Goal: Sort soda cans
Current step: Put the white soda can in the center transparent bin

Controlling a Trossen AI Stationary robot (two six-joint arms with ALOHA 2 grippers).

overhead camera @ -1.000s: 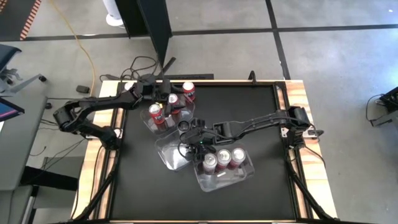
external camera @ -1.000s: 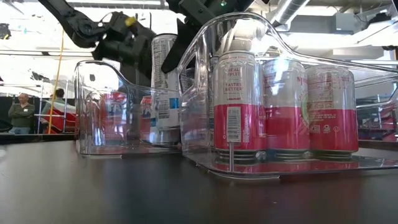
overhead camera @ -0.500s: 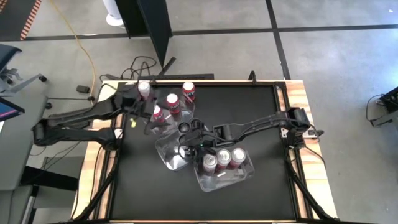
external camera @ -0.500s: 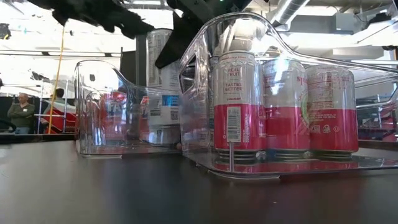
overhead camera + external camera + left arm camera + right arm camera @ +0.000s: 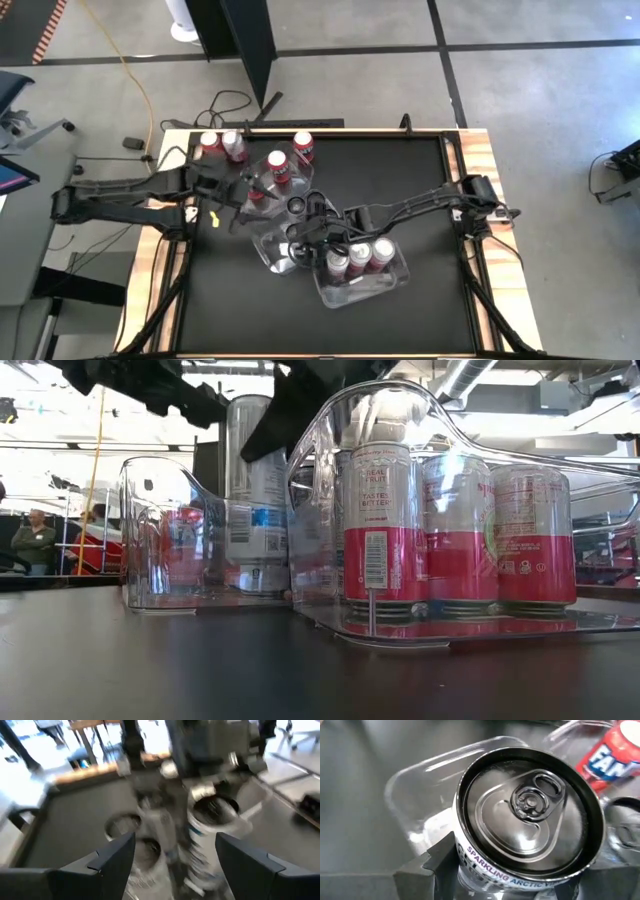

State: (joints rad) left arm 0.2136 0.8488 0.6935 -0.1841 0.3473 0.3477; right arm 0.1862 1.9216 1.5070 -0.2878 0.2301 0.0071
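My right gripper (image 5: 300, 212) is shut on a white soda can with blue print (image 5: 530, 815), upright over the middle clear tub (image 5: 275, 250). Red soda cans (image 5: 277, 165) stand in the far tub (image 5: 262, 200). Pink-and-white cans (image 5: 358, 255) stand in the near right tub (image 5: 385, 285). Two more red cans (image 5: 220, 145) stand at the table's far left edge. My left gripper (image 5: 175, 865) is open with nothing between its fingers; it hovers left of the far tub (image 5: 240, 193) and points at the white can (image 5: 212, 820). My right gripper pinches the white can's side wall just under the top rim (image 5: 470, 867) between its two fingers (image 5: 427, 865). The fingers come slanting down from the table's right. The can is upright inside the middle tub's walls (image 5: 255, 490); whether its bottom rests there I cannot tell.
The three clear tubs crowd the middle of the black mat (image 5: 420, 180), whose right and near parts are bare. Wooden rails (image 5: 480, 160) edge the table. People (image 5: 35, 540) show in the room far behind.
My left gripper has drawn back from the far tub toward the table's left and near edges and has risen, uncovering the two red cans at the far left edge. My right gripper has carried the white can a little toward the table's left edge, still upright.
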